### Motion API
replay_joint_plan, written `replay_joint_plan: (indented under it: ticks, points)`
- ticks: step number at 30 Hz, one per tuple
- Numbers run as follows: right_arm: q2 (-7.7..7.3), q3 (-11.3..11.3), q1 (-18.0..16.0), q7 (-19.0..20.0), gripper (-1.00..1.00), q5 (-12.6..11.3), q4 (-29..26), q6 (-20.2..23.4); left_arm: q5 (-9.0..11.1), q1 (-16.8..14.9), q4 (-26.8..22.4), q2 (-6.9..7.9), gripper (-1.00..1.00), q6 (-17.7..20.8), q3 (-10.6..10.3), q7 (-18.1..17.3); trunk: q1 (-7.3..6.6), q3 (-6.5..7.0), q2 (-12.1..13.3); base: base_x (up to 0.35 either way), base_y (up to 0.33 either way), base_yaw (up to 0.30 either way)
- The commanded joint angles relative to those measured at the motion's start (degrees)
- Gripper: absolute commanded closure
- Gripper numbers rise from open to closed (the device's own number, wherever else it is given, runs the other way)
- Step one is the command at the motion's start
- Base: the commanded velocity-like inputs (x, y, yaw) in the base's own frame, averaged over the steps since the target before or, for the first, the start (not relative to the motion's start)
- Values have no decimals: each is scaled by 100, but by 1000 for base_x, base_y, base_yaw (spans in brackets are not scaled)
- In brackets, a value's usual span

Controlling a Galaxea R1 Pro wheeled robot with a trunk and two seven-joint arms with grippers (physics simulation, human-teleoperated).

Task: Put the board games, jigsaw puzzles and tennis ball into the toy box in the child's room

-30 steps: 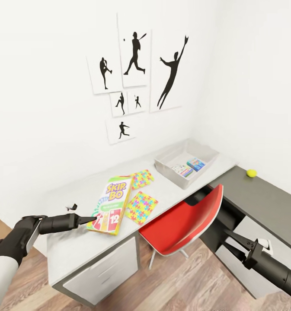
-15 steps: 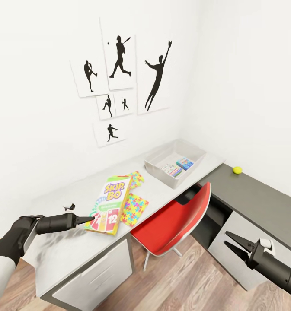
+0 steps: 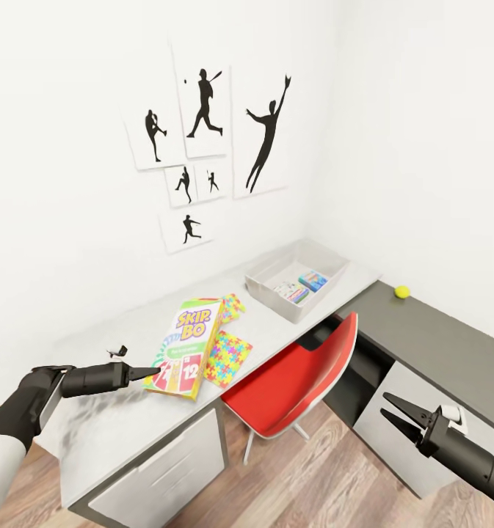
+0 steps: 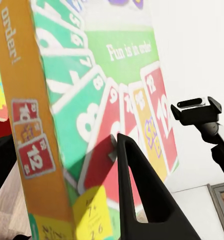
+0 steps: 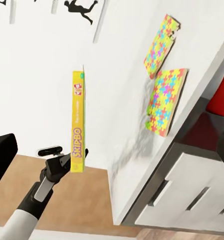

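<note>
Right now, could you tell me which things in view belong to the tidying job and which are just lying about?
Belongs to the job:
- Skip-Bo game box, held in the left gripper
- two jigsaw puzzles
- tennis ball
- toy box, two small boxes already inside
- table

Just lying about:
- red chair
- silhouette pictures

Head view. Left gripper [image 3: 153, 372] at lower left of frame, tips meeting the near edge of the Skip-Bo game box [image 3: 186, 347], which was held tilted above the table [image 3: 114, 433]. Two jigsaw puzzles [image 3: 227, 357] lay just right of the box, one behind the other. Toy box [image 3: 296, 279] at centre right held two small game boxes. Tennis ball [image 3: 401, 292] on the dark shelf unit [image 3: 437, 339], right. Right gripper [image 3: 395, 416] at lower right, jaws apart, clear of everything. Red chair [image 3: 294, 385] below the table edge
</note>
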Motion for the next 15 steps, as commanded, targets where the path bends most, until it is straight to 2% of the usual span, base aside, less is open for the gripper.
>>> replay_joint_plan:
  ticks: [1, 4, 7, 10, 12, 15]
  points:
    - [-1, -7, -1, 9, -100, -2, -1, 27, 6, -3, -1, 5, 100, 52, -2, -28, 4, 0, -10, 0, 0, 0]
    - [-6, -9, -1, 9, -100, 1, 7, 23, 8, -3, -1, 5, 100, 28, 23, -37, 4, 25, -10, 40, -19, 0]
    - [-15, -15, -1, 9, -100, 36, 24, 21, 8, -3, -1, 2, 100, 11, 31, -40, 4, 34, -10, 179, -131, 0]
    - [-7, -16, -4, 4, -100, 174, 47, 19, 7, -3, -1, -9, 100, 16, 37, -10, 4, 36, -10, 231, -195, 0]
    - [-3, -12, -9, 1, -100, 360, 52, 2, 8, -3, -1, -16, 100, 21, 41, -3, 4, 37, -10, 244, -235, 0]
    - [-1, -12, -10, 5, -100, 424, 57, -9, 8, -3, -1, -18, 100, 26, 42, 2, 4, 37, -10, 198, -273, 0]
